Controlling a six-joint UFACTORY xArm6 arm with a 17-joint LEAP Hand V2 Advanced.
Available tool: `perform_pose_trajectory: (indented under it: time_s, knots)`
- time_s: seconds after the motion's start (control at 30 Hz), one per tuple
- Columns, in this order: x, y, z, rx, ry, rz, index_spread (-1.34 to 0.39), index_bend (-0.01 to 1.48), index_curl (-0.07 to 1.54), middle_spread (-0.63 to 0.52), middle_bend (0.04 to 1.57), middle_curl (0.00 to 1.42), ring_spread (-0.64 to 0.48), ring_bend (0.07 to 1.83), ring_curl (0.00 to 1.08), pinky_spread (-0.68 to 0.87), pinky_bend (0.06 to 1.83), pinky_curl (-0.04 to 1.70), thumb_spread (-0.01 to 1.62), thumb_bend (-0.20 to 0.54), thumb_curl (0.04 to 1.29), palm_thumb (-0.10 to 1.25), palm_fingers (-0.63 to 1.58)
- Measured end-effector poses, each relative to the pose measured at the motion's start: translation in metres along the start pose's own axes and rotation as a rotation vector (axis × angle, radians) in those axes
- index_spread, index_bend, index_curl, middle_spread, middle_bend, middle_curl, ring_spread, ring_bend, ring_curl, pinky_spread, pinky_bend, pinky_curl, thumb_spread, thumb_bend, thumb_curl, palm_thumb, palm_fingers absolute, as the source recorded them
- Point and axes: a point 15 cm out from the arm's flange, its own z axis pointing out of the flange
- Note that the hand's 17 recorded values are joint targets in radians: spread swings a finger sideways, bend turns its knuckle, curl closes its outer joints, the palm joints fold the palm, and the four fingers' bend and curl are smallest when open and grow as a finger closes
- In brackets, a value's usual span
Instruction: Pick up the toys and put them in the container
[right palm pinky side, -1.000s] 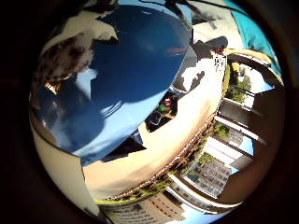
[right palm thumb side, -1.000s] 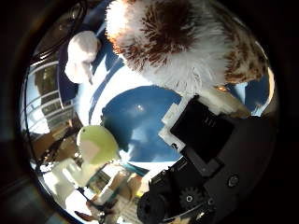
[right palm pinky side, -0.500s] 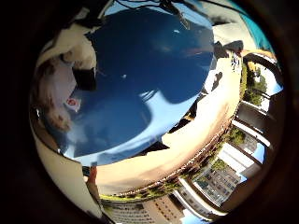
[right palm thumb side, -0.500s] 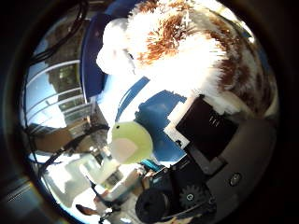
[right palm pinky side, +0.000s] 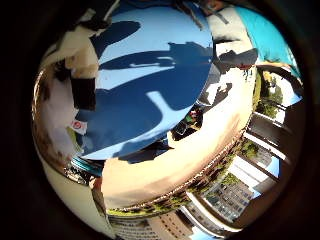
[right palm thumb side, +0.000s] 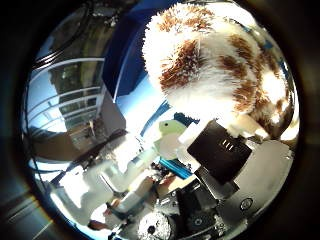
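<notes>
From the thumb-side camera I see a plush toy (right palm thumb side: 220, 75) filling much of the view, so it sits very close against the palm. Its fur is long and shaggy, mostly white, with reddish-brown patches scattered over it; the strands stand out in bright sunlight. I cannot make out a face or limbs, only a rounded furry bulk. The hand (right palm thumb side: 225, 165) shows as white and black parts right against the toy's underside, with a black pad (right palm thumb side: 220, 150) touching the fur. The fingers appear curled in on the plush, holding it against the palm, though I only see part of the grip.

Farther from the palm, beyond the toy, lies a blue surface (right palm pinky side: 150, 85), partly in sun and partly crossed by dark shadows. A small pale green toy (right palm thumb side: 172, 129) rests out there, well apart from the plush and just past the hand's white parts.

From the little-finger-side camera I get the same blue surface spread wide under the palm, with a strip of white fur (right palm pinky side: 60, 115) at the edge of the view carrying a small red-and-white tag (right palm pinky side: 77, 126). Beyond the blue surface is a tan floor (right palm pinky side: 200, 150), and buildings (right palm pinky side: 225, 195) and trees (right palm pinky side: 270, 100) stand in the distance.
</notes>
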Motion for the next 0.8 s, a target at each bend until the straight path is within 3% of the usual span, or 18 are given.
perform_pose_trajectory:
  time_s: [0.4, 0.67, 0.8]
  knots:
    - [-0.165, -0.082, -0.079, 0.137, 0.044, -0.053, -1.1, 0.85, 0.88, -0.33, 1.25, 1.27, -0.13, 1.58, 0.9, 0.11, 1.68, 0.85, 1.05, -0.014, 0.91, 0.98, 0.75]
    - [-0.279, -0.17, -0.073, 0.235, 0.07, -0.032, -1.11, 0.79, 1.08, -0.32, 1.28, 1.26, -0.13, 1.61, 0.89, 0.11, 1.69, 0.87, 1.03, -0.029, 0.94, 0.93, 0.72]
    - [-0.301, -0.212, -0.055, 0.288, 0.074, -0.014, -1.11, 0.77, 1.14, -0.31, 1.29, 1.26, -0.13, 1.63, 0.88, 0.1, 1.69, 0.89, 1.04, -0.04, 0.91, 0.85, 0.67]
